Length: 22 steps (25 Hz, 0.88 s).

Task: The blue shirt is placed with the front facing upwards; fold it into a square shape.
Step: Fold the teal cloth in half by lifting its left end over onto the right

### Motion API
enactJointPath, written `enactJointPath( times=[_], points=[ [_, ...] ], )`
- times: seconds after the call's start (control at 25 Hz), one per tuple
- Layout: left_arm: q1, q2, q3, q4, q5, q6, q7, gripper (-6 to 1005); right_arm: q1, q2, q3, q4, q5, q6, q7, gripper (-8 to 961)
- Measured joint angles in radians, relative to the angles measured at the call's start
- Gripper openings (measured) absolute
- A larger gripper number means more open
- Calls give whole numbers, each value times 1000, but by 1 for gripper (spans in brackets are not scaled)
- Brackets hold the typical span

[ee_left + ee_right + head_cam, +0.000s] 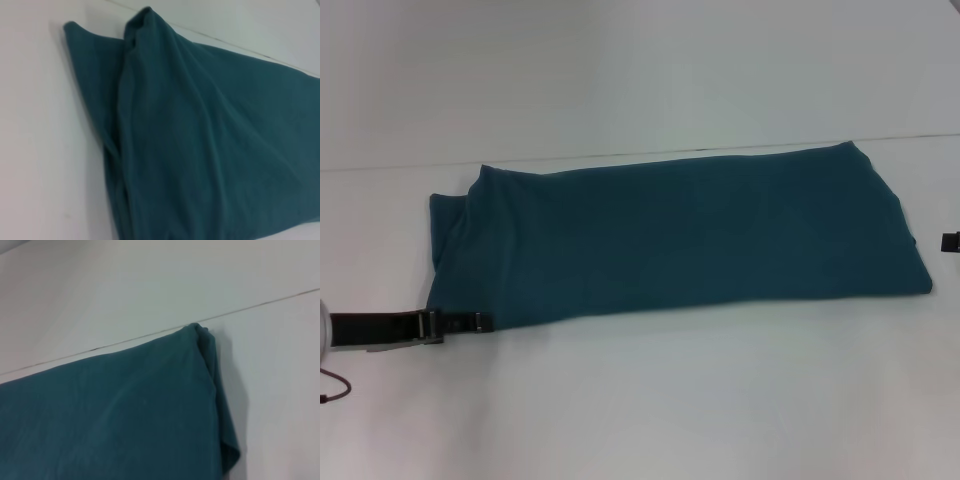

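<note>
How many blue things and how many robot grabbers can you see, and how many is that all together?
Blue shirt: 1
Robot grippers: 2, the left gripper at the shirt's near left corner and the right gripper at the picture's right edge
Total: 3

Open table (650, 400) around shirt (680, 240)

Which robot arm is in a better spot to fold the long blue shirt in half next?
Probably the left. The left gripper sits right at the blue shirt's near left corner, while the right gripper only peeks in beyond the shirt's right end.
</note>
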Motion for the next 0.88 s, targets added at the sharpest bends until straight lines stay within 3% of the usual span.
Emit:
enactJointPath(
  times=[0.88],
  points=[
    [-32,16,-3,-6,89,-30,-48,898,-3,-2,2,-2,0,-3,5,761]
  ],
)
